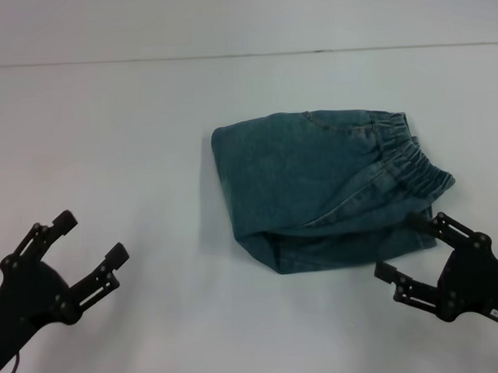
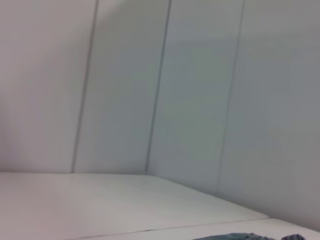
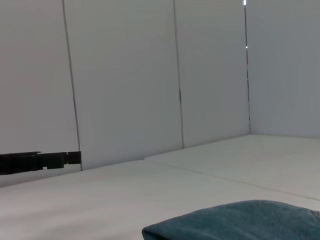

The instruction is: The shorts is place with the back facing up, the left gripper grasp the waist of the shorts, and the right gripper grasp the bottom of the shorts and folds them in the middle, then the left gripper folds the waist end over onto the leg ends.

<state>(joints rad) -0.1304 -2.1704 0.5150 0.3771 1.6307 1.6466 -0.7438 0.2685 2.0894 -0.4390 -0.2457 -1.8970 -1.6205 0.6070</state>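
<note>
My right gripper (image 1: 406,246) hangs with its fingers spread apart and nothing between them, its upper fingertip just at the near right corner of the shorts (image 1: 319,188). My left gripper (image 1: 94,237) is likewise spread and holding nothing, moving, well off to the far side of the shorts from my right one, with bare table (image 1: 107,118) between it and the cloth.

The shorts lie ahead of my right gripper and toward my left arm, already a compact folded bundle. The waist (image 1: 399,153) sits on top, its gathered band running along the edge nearest my right gripper's side, and a lower layer of denim shows out from under it along the near edge. I judge that the waist has been laid over the legs as the task asks; the leg ends themselves are covered, so I cannot confirm how squarely they line up. The fold looks a little skewed, the top layer slanting across the lower one.

Both grippers being clear and unloaded fits a fold that is done, or nearly so, with the cloth left to rest under its own weight.

There are no containers here: only the table and the shorts on it.
</note>
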